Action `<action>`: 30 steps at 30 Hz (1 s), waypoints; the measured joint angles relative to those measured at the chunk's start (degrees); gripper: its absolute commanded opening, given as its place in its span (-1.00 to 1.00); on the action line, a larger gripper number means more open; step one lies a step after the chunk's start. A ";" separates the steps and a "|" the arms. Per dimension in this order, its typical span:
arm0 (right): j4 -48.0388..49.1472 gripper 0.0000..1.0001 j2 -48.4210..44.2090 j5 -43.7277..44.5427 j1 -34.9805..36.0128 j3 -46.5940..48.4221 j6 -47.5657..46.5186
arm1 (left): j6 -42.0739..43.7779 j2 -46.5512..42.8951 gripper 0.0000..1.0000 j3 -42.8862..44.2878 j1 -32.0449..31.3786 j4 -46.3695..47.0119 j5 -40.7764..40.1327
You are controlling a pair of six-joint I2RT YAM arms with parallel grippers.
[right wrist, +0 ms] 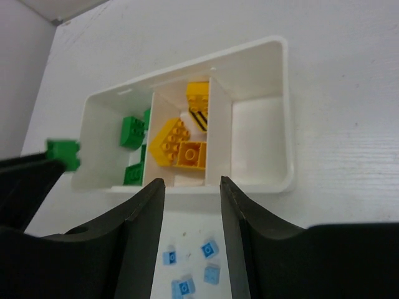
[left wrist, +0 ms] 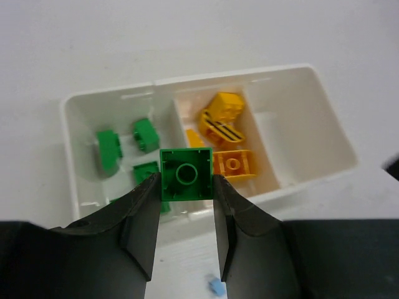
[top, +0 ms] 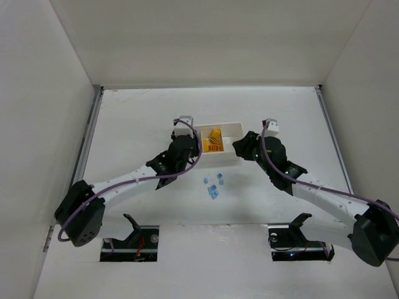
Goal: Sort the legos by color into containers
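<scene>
The white tray (left wrist: 218, 77) has three compartments. Its left one holds green legos (left wrist: 109, 151), its middle one yellow-orange legos (left wrist: 231, 164), and its right one (left wrist: 300, 134) holds nothing. My left gripper (left wrist: 186, 182) is shut on a green lego (left wrist: 186, 174) and holds it above the tray's near wall, by the divider between the left and middle compartments. My right gripper (right wrist: 190, 183) is open and empty, just in front of the tray (right wrist: 283, 112). Several pale blue legos (right wrist: 187, 268) lie on the table in front of the tray; they also show in the top view (top: 213, 185).
The left arm's fingers (right wrist: 25, 180) with the held green lego (right wrist: 63, 153) reach in at the left of the right wrist view. The two grippers (top: 187, 136) (top: 240, 147) flank the tray (top: 232, 130). White walls enclose the table on three sides.
</scene>
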 measured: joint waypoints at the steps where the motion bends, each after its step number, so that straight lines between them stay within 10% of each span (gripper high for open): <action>1: -0.09 -0.07 -0.46 0.00 1.11 -0.28 -0.09 | 0.00 1.70 -0.63 0.20 1.60 -0.20 0.11; 21: -8.28 0.09 12.57 0.33 13.38 -1.11 -1.42 | 0.13 17.18 -0.09 7.65 10.27 -1.66 1.42; 30: -10.21 0.07 19.91 -0.59 15.23 4.31 -3.58 | 0.13 13.86 -0.19 6.08 9.94 -1.73 1.40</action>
